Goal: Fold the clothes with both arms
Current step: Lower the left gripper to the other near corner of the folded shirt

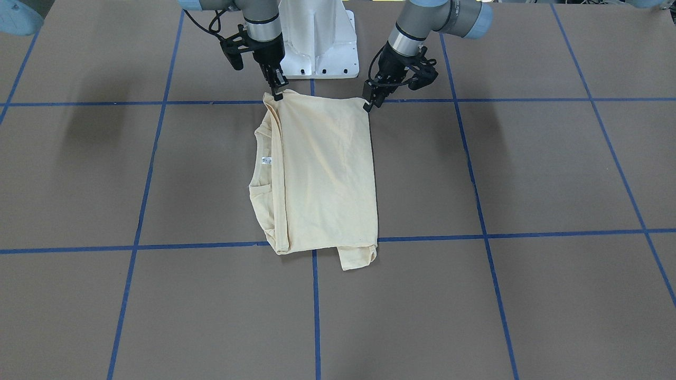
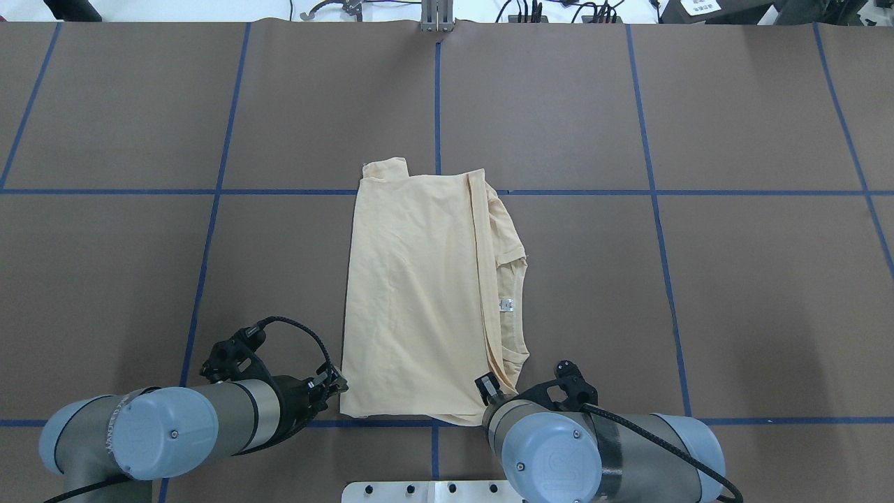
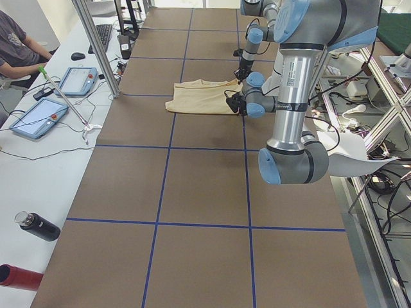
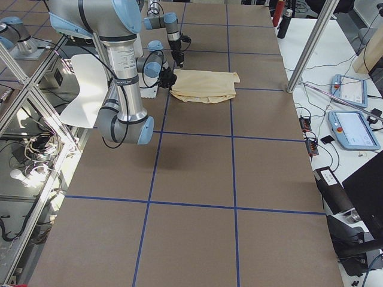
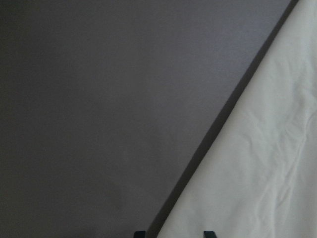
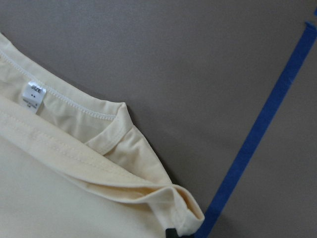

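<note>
The pale yellow shirt [image 1: 322, 174] lies folded into a long rectangle in the middle of the table [image 2: 105, 279]. One sleeve end pokes out at its far edge. Its white neck label [image 2: 507, 304] faces up and the chest print is hidden. My left gripper [image 1: 368, 104] is part open at the shirt's near corner on my left side [image 2: 335, 383]. Its tips straddle the shirt's edge in the left wrist view [image 5: 174, 234]. My right gripper [image 1: 277, 95] is shut on the other near corner, by the collar [image 2: 487, 386]. The right wrist view shows that bunched corner [image 6: 185, 218].
The white pedestal base [image 1: 317, 47] stands just behind the shirt's near edge. Blue tape lines [image 1: 315, 295] divide the brown table into squares. An operator [image 3: 16, 45], tablets and bottles are at a side bench beyond the table's far edge, with metal posts [image 4: 311, 42] along it.
</note>
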